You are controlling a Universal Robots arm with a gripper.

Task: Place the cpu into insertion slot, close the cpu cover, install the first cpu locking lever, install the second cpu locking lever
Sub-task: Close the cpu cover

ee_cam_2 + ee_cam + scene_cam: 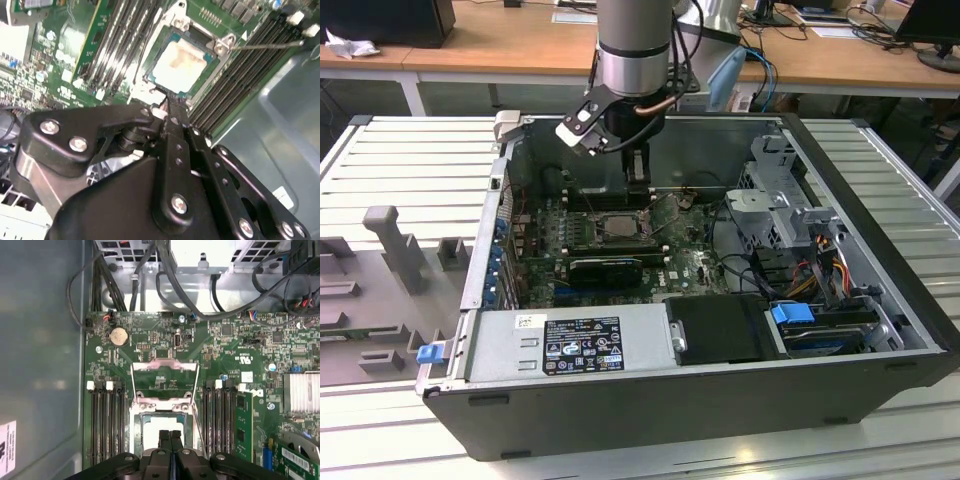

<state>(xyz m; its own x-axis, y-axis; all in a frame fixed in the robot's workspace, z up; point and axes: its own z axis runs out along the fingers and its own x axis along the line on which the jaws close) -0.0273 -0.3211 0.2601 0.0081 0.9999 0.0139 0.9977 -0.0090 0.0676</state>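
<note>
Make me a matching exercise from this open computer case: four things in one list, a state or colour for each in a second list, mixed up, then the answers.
Things
1. cpu
2. cpu cover
3. end effector
4. coin battery

States
A. round and silver, on the green board
B. swung open, lying back off the insertion slot
C. shut, tips close to the slot
D. pale top up, lying in the slot

Pairs: 1-D, 2-B, 3-C, 4-A
</note>
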